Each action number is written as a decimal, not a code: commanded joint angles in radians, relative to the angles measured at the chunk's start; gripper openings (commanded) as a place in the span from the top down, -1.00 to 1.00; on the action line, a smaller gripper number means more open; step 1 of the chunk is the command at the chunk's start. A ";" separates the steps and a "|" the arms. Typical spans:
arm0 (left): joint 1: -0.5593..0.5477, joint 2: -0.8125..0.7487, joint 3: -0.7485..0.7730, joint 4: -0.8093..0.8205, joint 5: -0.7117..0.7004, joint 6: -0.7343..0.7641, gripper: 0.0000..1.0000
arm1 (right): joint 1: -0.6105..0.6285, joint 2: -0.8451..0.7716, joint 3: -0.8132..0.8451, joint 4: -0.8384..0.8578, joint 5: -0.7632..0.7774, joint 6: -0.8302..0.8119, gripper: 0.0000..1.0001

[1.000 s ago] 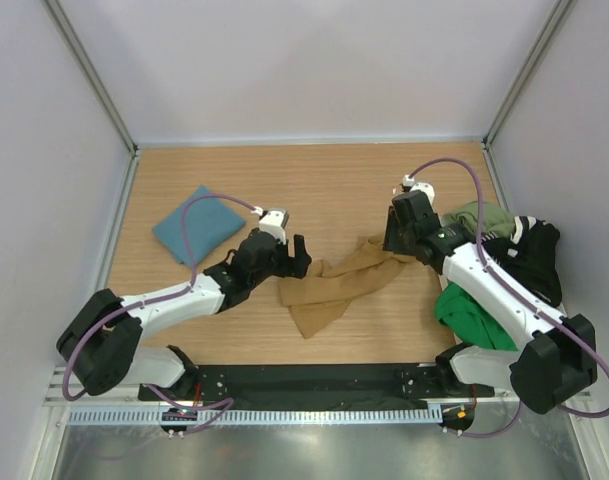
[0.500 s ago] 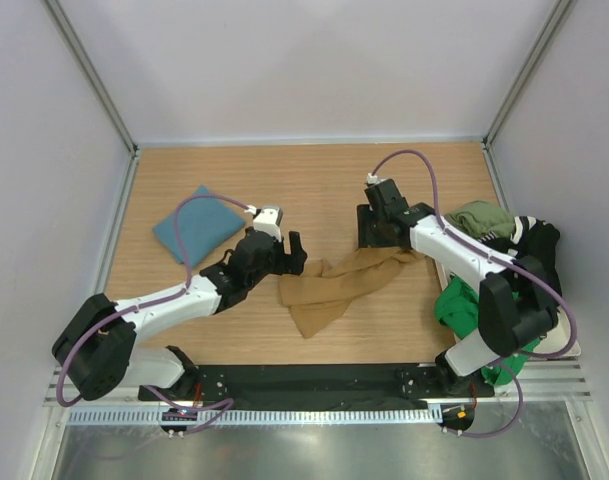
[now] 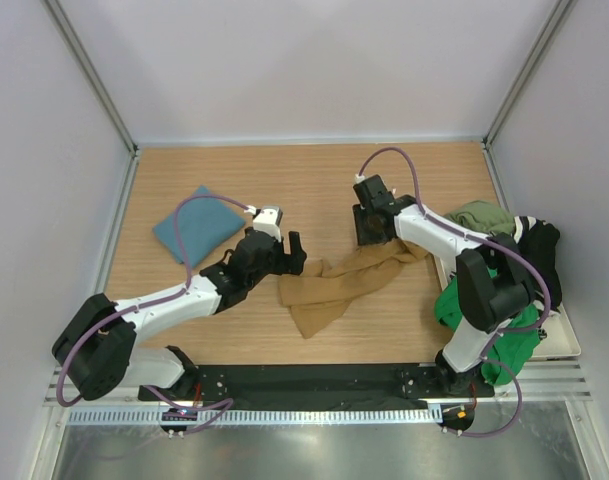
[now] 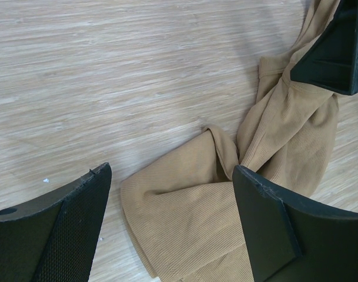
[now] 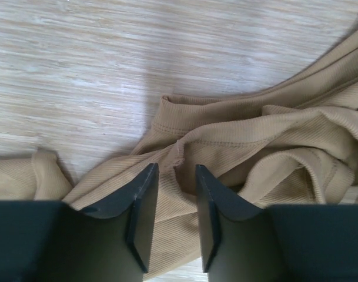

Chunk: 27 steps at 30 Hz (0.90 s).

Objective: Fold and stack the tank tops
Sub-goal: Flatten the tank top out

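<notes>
A tan tank top (image 3: 334, 285) lies crumpled on the wooden table, near the middle. My left gripper (image 3: 296, 255) is open over its left end, jaws wide apart either side of the ribbed cloth (image 4: 190, 200), holding nothing. My right gripper (image 3: 372, 238) is low over the top's right end, jaws only narrowly apart, with a seamed fold (image 5: 273, 141) just past the tips. I see no cloth pinched. A teal top (image 3: 196, 225) lies folded at the back left.
A pile of tops lies at the right: green (image 3: 464, 305), olive (image 3: 481, 217) and black (image 3: 534, 250), partly on a white tray (image 3: 569, 345). Grey walls close in the table on three sides. The right gripper's black finger (image 4: 337, 53) shows in the left wrist view.
My right arm has moved a little left and down over the tan top's right end. My left gripper has hardly moved. The tan top lies much as before.
</notes>
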 commanded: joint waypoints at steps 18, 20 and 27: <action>0.004 0.047 0.062 0.008 0.086 0.030 -0.70 | -0.171 -0.435 -0.048 0.059 -0.100 0.120 0.97; 0.004 0.050 0.063 0.008 0.093 0.029 -0.70 | -0.177 -0.457 -0.040 0.054 -0.108 0.120 0.98; 0.004 0.035 0.049 0.040 0.155 0.045 -0.68 | -0.179 -0.457 0.006 -0.001 -0.107 0.114 0.98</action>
